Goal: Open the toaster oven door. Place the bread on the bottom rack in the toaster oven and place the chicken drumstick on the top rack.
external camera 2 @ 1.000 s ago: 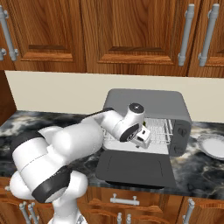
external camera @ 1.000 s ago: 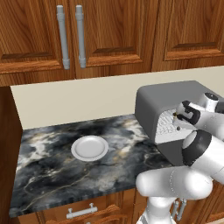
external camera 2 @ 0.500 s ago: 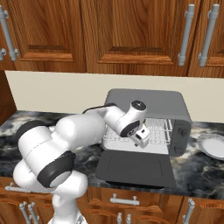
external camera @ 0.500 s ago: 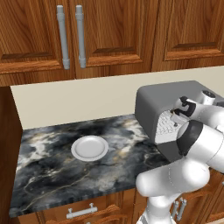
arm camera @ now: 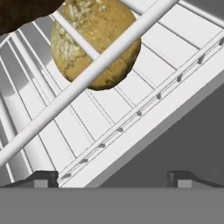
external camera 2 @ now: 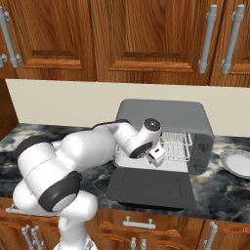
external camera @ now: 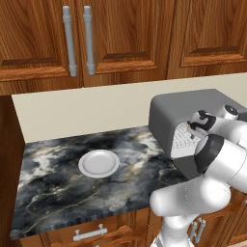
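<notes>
Elbow has been swung left; gripper [external camera 2: 157, 155] is kept at the oven [external camera 2: 166, 117] mouth, spread and empty.
Door [external camera 2: 146, 188] is lowered; bread [arm camera: 94, 43] is seen inside among the racks [external camera 2: 173, 146], drumstick [arm camera: 22, 13] glimpsed beside it; placing is judged nearly finished.

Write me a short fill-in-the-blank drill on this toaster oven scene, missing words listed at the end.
1. The toaster oven door is folded down and stands ____.
2. The bread, seen through the wire bars, is a round roll lying ____ the toaster oven.
3. The claw holds nothing; its jaws are ____.
4. The white plate on the marble counter carries ____.

Missing words: open; inside; open; nothing
</notes>
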Controlling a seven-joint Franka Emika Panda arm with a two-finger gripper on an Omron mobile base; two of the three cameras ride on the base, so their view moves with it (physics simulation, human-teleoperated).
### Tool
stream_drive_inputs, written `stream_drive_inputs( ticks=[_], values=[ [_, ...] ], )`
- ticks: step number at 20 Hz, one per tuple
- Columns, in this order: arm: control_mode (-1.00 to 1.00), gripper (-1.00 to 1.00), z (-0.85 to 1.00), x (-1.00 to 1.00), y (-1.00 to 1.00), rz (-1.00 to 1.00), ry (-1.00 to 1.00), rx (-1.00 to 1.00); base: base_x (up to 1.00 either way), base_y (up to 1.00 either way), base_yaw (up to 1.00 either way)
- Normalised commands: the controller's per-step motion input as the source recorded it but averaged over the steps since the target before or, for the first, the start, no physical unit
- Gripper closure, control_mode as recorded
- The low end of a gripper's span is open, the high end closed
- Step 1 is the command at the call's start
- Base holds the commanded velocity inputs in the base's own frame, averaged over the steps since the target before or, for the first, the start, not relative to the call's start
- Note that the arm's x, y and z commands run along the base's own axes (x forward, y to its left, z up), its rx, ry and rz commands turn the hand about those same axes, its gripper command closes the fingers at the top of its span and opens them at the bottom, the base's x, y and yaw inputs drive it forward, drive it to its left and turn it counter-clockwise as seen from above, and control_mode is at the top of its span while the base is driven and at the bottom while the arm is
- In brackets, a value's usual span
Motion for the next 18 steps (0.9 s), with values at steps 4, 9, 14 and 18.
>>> stream_drive_inputs(
  ticks=[4,9,14,18],
  values=[
    [-1.0,-1.0,0.0,0.35,0.0,-0.15,0.09,0.06,0.0,0.0,0.0],
    [-1.0,-1.0,0.0,0.14,-0.06,-0.06,0.21,0.02,0.0,0.0,0.0],
    [-1.0,-1.0,0.05,-0.49,-0.1,0.0,0.06,0.06,0.0,0.0,0.0],
    [-1.0,-1.0,0.08,-0.8,0.0,0.0,0.0,0.02,0.0,0.0,0.0]
  ],
)
